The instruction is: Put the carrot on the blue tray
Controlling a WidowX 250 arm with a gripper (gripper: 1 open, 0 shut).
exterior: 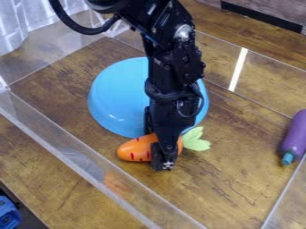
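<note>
The orange carrot [136,149] lies on the wooden table just in front of the blue tray [120,94], its light green leaves [194,139] pointing right. My black gripper [164,154] points straight down over the carrot's thick middle, fingers on either side of it, tips at table level. The arm hides the carrot's centre and part of the tray's near right rim. The fingers look closed around the carrot, which still rests on the table.
A purple eggplant-like toy [293,137] lies at the right edge. Clear plastic walls [72,148] fence the wooden table along the front left and the back. A blue object [6,211] shows at the bottom left corner, outside the wall.
</note>
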